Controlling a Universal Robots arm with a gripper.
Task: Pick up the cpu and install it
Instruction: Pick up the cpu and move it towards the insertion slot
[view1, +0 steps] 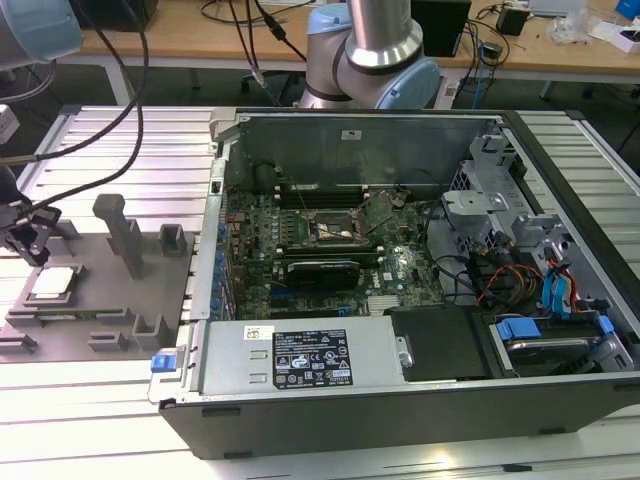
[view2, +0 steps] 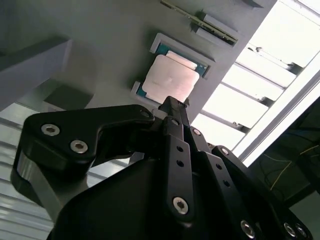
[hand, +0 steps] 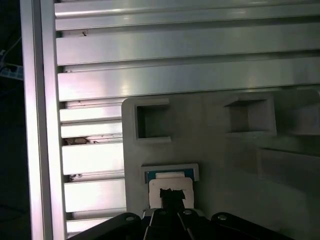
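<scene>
Pale silvery square cpu (view2: 171, 82), green-edged.

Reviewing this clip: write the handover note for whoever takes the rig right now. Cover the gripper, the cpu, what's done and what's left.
Gripper: shut and holding nothing, with its tips just over the cpu. Whether they touch it cannot be told.
Cpu: lies flat in its nest on the grey tray, at the exterior view's left, outside the open computer case.
Socket: on the green motherboard inside the case, far from the gripper.
Done: nothing picked up yet.
Left: the pick-up and the install.
</scene>
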